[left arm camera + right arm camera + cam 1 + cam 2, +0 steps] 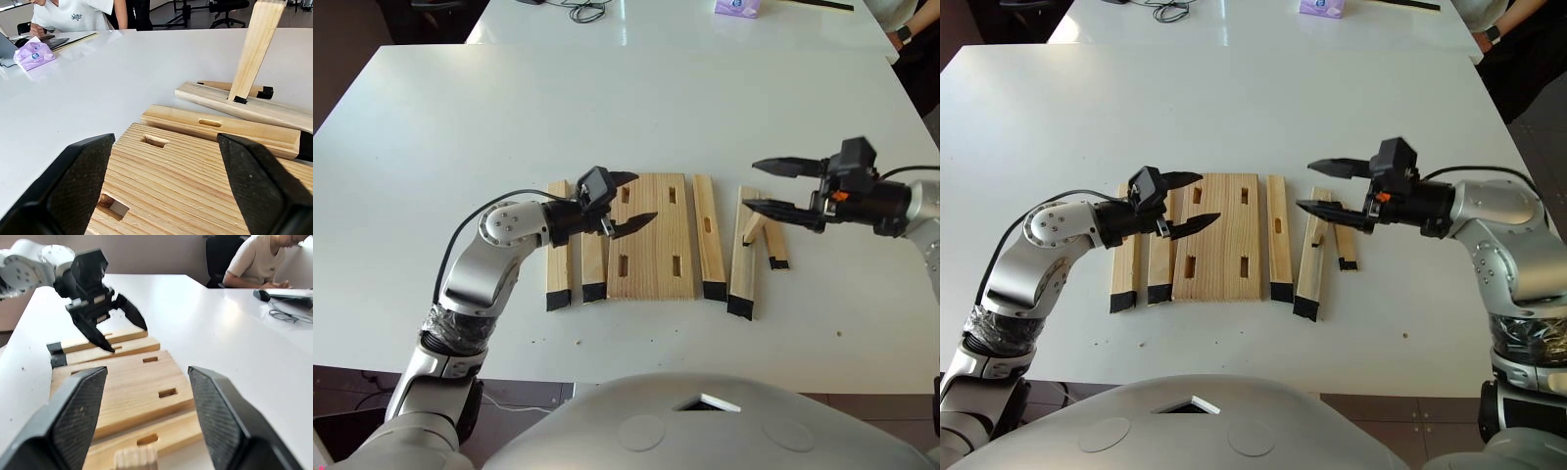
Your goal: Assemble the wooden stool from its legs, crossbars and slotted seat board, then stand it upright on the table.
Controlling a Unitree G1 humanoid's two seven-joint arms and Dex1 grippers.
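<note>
The slotted seat board (651,235) lies flat on the white table (460,127). Two black-tipped legs (558,257) lie side by side at its left, and a slotted leg (708,235) lies at its right. Farther right lies another leg (742,257), with a short crossbar (257,44) standing upright in it and a small piece (775,245) beside it. My left gripper (644,197) hovers open over the board's left edge, holding nothing. My right gripper (750,184) hangs open above the right-hand legs and points toward the board (122,387).
A second white table stands behind, carrying a purple tissue pack (737,8) and cables (582,10). Bare tabletop lies beyond the parts and to the far left. The table's front edge (607,377) runs close below the leg ends.
</note>
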